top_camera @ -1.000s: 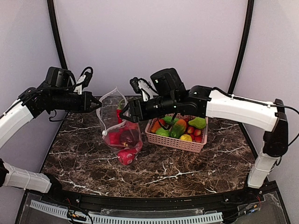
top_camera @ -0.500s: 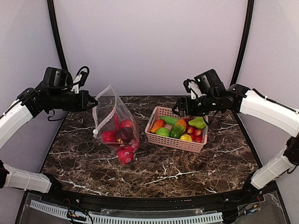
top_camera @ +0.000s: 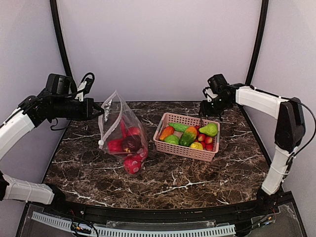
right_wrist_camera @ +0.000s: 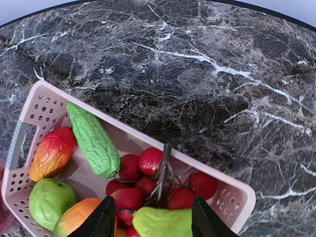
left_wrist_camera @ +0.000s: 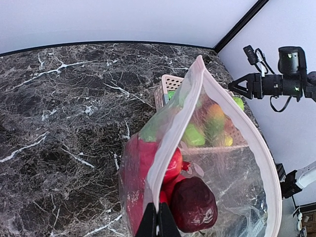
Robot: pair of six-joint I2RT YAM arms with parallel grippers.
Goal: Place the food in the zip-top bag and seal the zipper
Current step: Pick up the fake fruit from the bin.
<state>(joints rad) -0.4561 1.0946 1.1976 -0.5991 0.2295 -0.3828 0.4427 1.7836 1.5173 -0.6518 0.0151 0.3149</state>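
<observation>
Dark marble tabletop (top_camera: 197, 182): red plastic toy fruits (left_wrist_camera: 195, 205) inside clear dotted bag (left_wrist_camera: 237, 173), mouth unsealed; left gripper (left_wrist_camera: 158, 219) pinched pale pink zipper strip (left_wrist_camera: 178, 123); right gripper (right_wrist_camera: 153, 217) apart, empty.

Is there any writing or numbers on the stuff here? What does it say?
No words or numbers can be read anywhere.
The zip-top bag has a whitish patch near its top, too blurry to tell if it is writing.
The pink basket and the marble table show no writing.
</observation>
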